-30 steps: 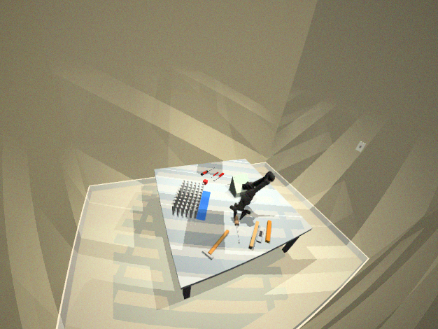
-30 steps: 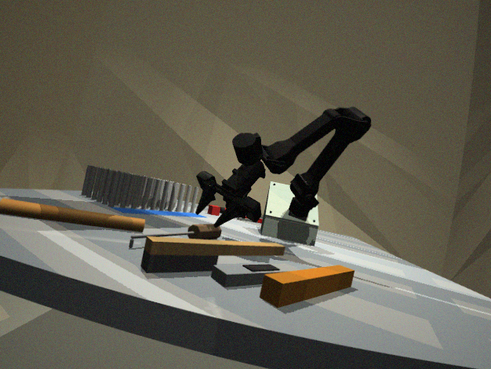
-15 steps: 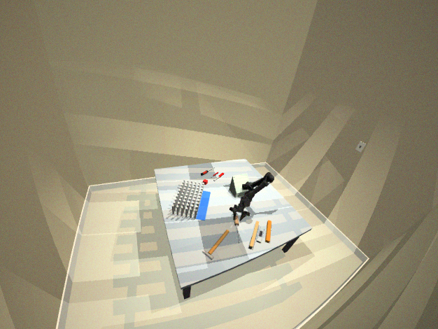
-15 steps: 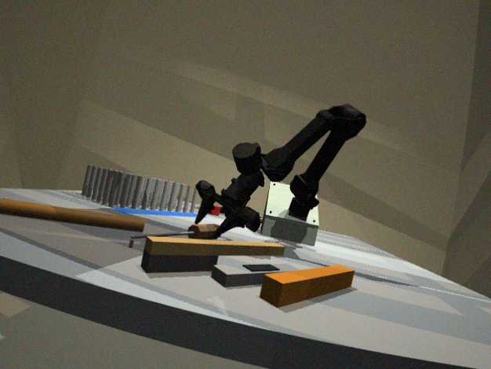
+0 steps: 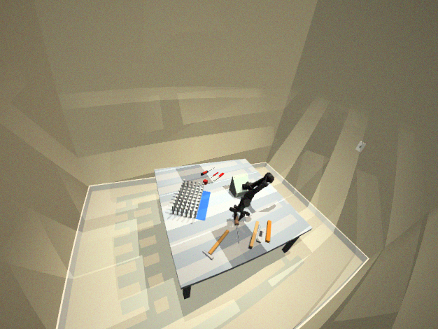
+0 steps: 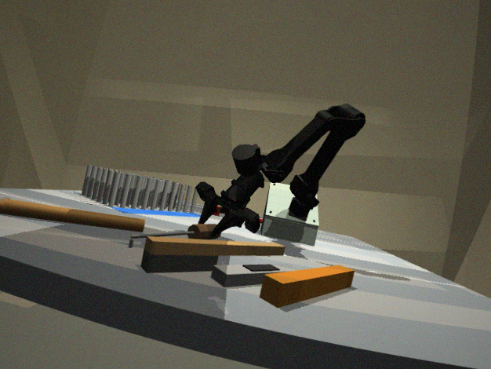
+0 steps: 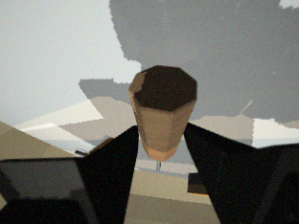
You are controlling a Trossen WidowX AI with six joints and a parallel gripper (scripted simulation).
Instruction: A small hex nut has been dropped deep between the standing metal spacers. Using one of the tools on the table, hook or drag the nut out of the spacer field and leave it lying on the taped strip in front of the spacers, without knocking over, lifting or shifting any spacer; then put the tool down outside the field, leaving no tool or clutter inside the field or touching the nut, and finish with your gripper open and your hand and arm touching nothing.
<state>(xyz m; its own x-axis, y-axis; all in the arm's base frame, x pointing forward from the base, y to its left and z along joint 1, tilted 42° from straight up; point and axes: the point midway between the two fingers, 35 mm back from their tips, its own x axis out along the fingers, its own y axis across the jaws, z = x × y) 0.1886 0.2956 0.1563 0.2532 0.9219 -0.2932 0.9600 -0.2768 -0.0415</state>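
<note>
Gripper (image 5: 236, 220) (image 6: 208, 235) (image 7: 160, 128) pinches the hook tool's wooden handle (image 5: 236, 222) (image 6: 200, 230) (image 7: 165, 117), well apart from the spacers (image 5: 188, 199) (image 6: 138, 191). Handle judged light, rigid; mid-handle hold advised. Shaft (image 5: 238, 234) (image 6: 162, 234) (image 7: 158, 166) likely stiff, slender.

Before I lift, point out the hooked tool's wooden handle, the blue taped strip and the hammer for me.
Wooden handle (image 5: 236, 221) (image 6: 198, 231) (image 7: 163, 120): top, exterior and wrist views, on its side.
Blue taped strip (image 5: 203, 206) (image 6: 158, 212): top and exterior views, on its surface.
Hammer (image 5: 219, 241) (image 6: 71, 215): top and exterior views, on its shaft.
</note>
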